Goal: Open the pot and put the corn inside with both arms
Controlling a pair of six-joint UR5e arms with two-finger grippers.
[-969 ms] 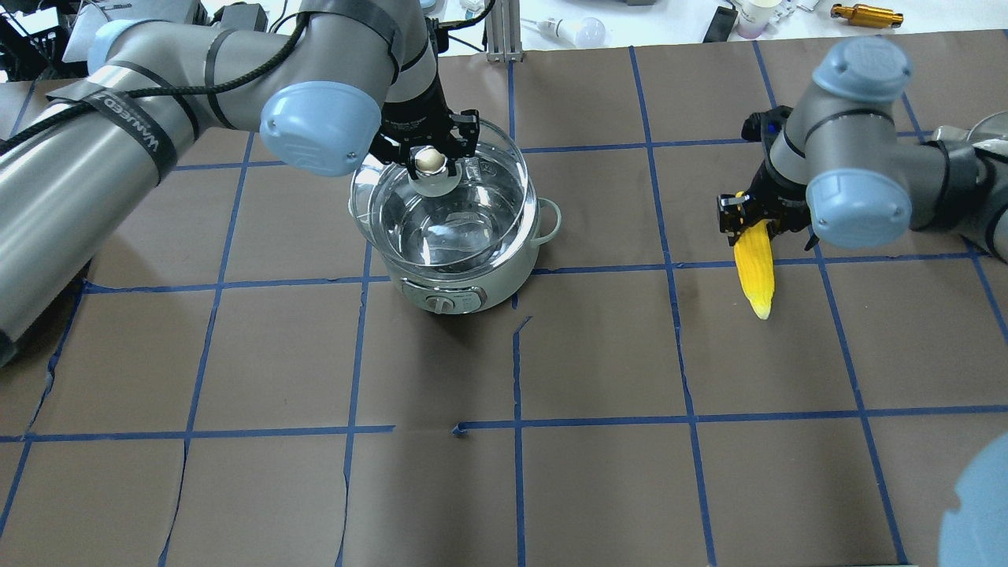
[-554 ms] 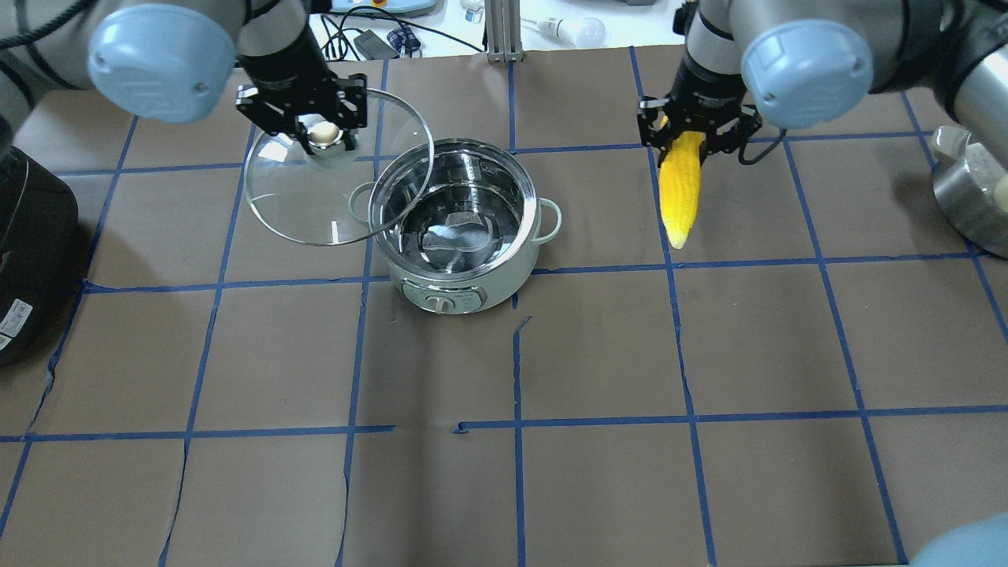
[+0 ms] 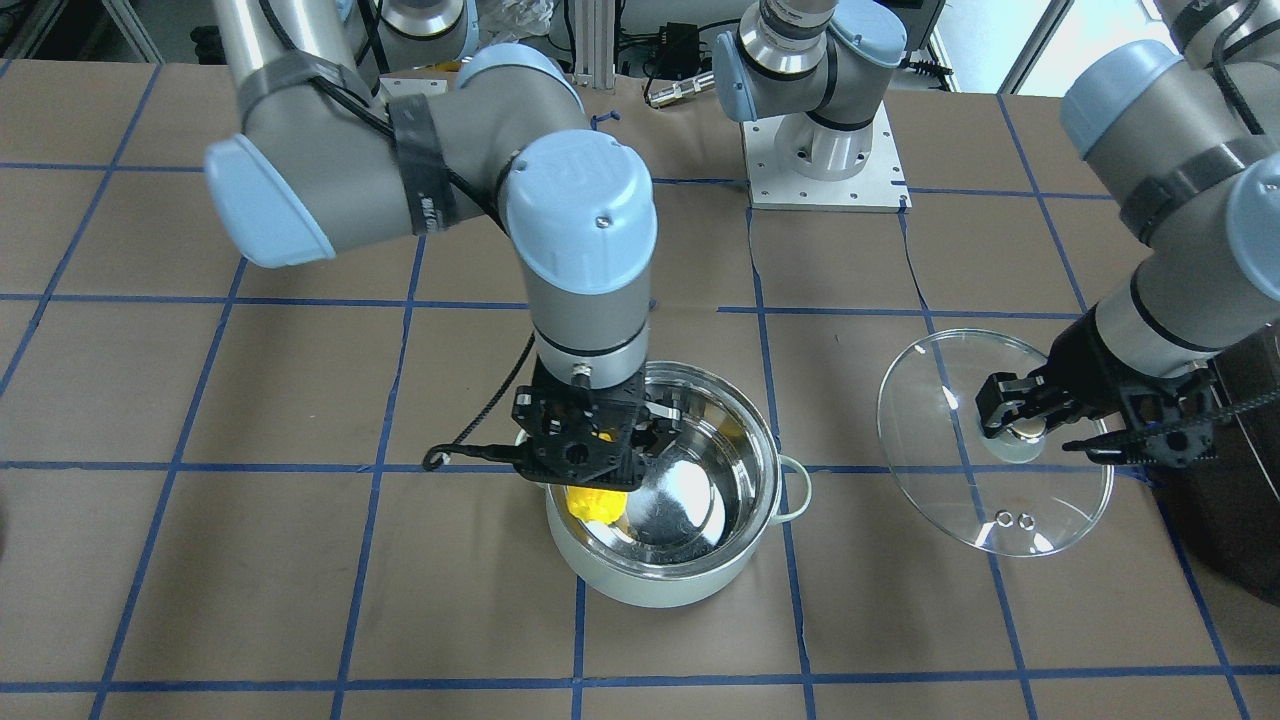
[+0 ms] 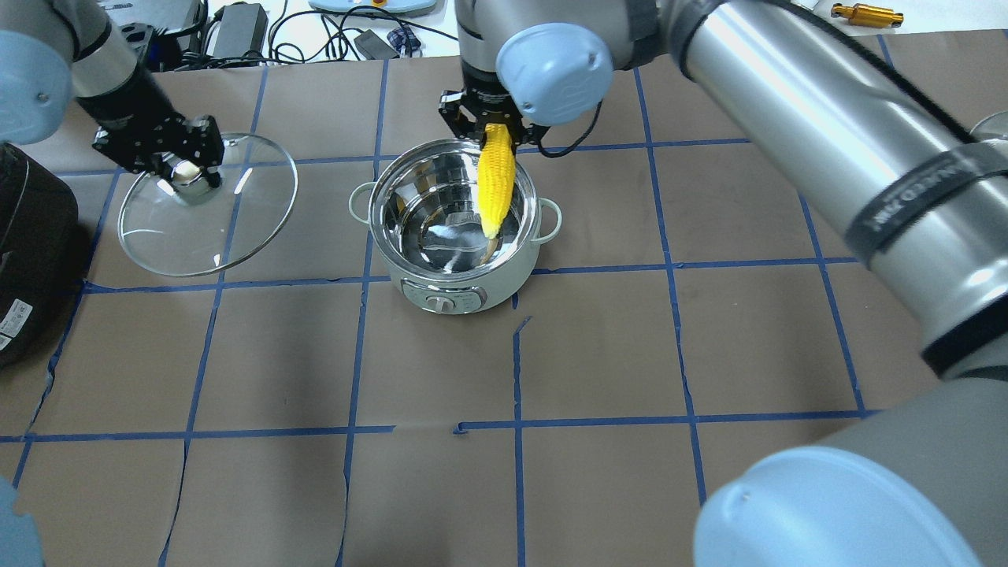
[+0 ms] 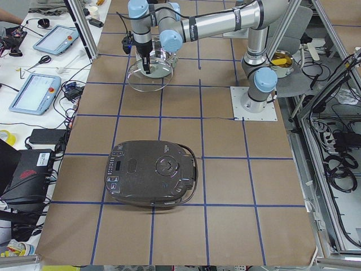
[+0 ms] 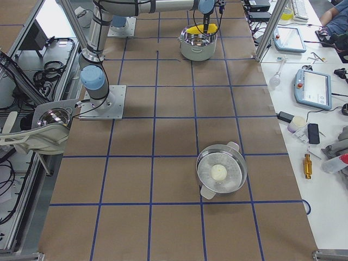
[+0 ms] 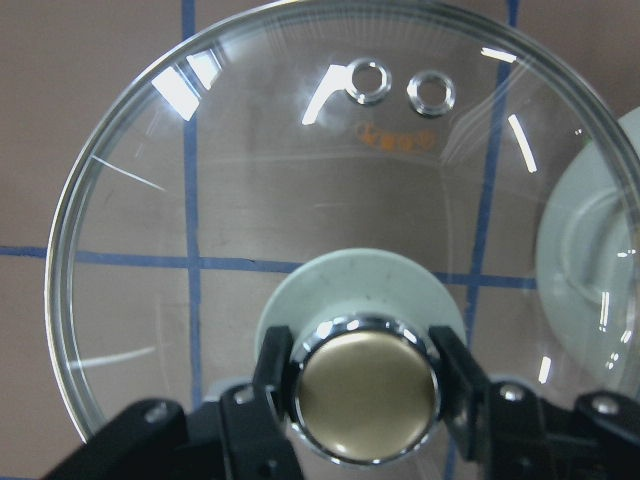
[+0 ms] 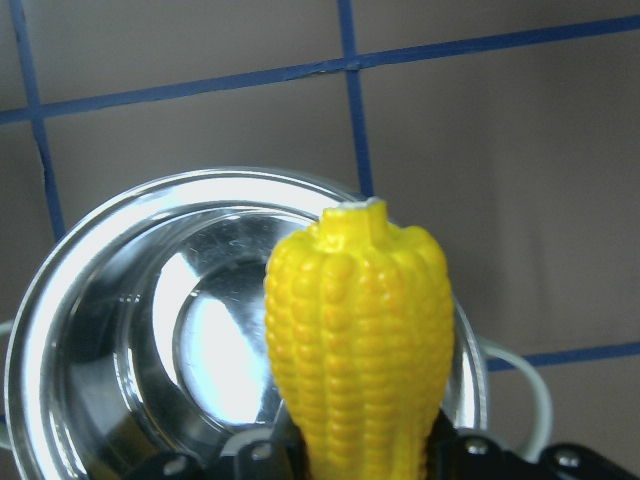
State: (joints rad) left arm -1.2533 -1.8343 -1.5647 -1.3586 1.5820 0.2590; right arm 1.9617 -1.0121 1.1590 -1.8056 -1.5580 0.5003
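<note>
Covering table [image 4: 598, 354]: blue-taped brown paper [image 4: 276, 354]; left jaws clamp lid [image 4: 228, 224], right jaws corn [image 4: 497, 185].

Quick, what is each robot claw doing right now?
Left gripper: shut on the knob of the lid, held beside the pot.
Right gripper: shut on the corn, over the open pot.

- The grey-silver jointed left arm [image 4: 118, 75] with light-blue joint caps extended over its own side, wrist tilted down.
- Its black two-finger left gripper [image 4: 187, 168] clamped the brass-coloured lid knob [image 7: 367, 388], a finger on each side.
- The matching right arm [image 4: 787, 102] stretched toward the middle, wrist pointing down.
- Its black right gripper [image 4: 494, 130] gripped the thick end of the bright yellow corn cob [image 4: 497, 185].
</note>
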